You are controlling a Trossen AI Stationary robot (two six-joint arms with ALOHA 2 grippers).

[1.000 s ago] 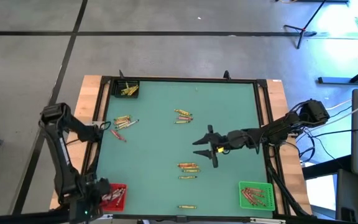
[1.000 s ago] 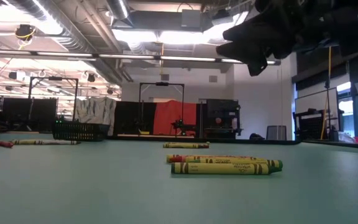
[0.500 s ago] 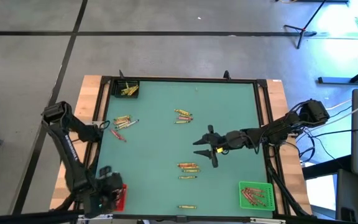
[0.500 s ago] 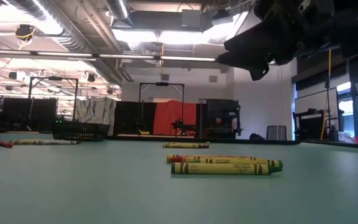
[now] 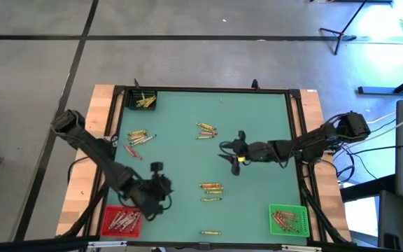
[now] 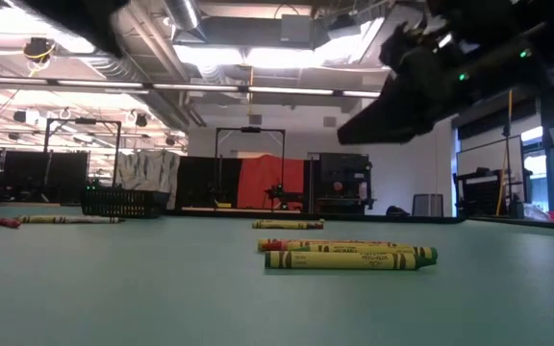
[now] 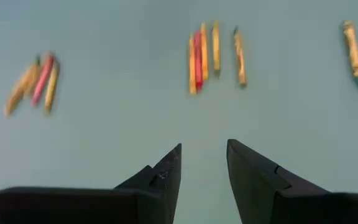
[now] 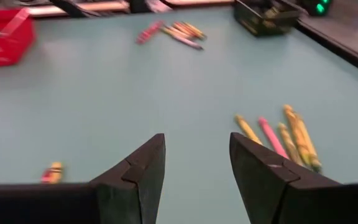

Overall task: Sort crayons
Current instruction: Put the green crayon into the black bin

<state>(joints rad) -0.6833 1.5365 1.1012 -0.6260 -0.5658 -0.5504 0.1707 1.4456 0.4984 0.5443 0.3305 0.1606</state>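
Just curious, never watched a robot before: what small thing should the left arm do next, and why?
Probably glide on toward the small cluster of thin red and yellow crayons on the teal table. The left gripper is open and empty, those sticks lie just ahead of it, and the red square bin sits nearby.

Green tabletop [image 5: 180,161] edged in black rails. Loose crayons [image 5: 212,187] in small clusters across it. Black bin [image 5: 143,101] at far left corner, red bin [image 5: 122,220] at near left, green bin [image 5: 287,219] at near right, each with crayons inside.
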